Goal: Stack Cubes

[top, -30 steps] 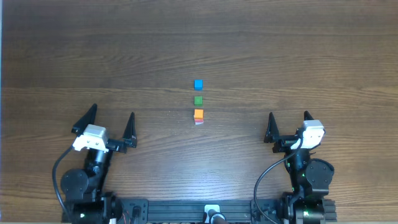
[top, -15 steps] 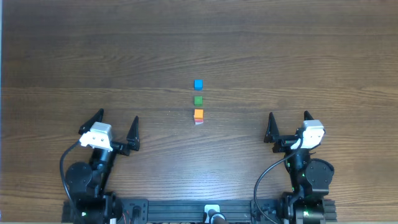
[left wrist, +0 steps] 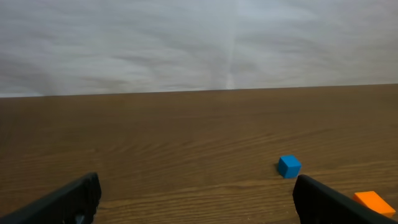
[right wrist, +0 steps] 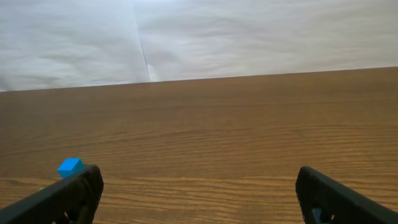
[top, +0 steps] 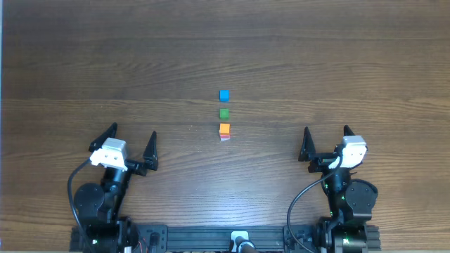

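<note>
Bright, even overhead light casts only faint, soft shadows.

— What carried everything?
— A brown wood-grain counter point(top: 365, 63) in front of me.
— And what lay on it?
— Three cubes in a straight line down its middle, each apart from the next: a blue cube point(top: 224, 95) farthest from me, a green cube point(top: 224, 113) after it, an orange cube point(top: 224, 128) nearest. A reddish sliver point(top: 224, 138) showed at the orange one's near edge; I couldn't tell what.

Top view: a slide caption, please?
Blue cube, green cube, orange cube lined up on a table; left gripper and right gripper open.
</note>
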Robot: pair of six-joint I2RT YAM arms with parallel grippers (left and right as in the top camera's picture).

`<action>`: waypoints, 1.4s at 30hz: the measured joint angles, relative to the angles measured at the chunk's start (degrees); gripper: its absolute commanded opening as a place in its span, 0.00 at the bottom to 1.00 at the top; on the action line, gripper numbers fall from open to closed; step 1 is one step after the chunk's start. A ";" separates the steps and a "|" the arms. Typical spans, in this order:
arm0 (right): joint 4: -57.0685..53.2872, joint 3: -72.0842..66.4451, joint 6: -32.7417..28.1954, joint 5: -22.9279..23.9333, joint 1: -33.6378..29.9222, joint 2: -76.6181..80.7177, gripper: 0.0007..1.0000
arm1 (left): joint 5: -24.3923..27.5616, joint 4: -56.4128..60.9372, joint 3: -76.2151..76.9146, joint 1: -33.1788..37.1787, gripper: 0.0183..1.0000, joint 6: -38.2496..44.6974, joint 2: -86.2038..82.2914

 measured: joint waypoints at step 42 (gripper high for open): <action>-43.76 68.50 -3.93 -8.61 2.36 48.57 0.99 | 0.02 0.00 -0.02 0.00 1.00 0.00 -0.11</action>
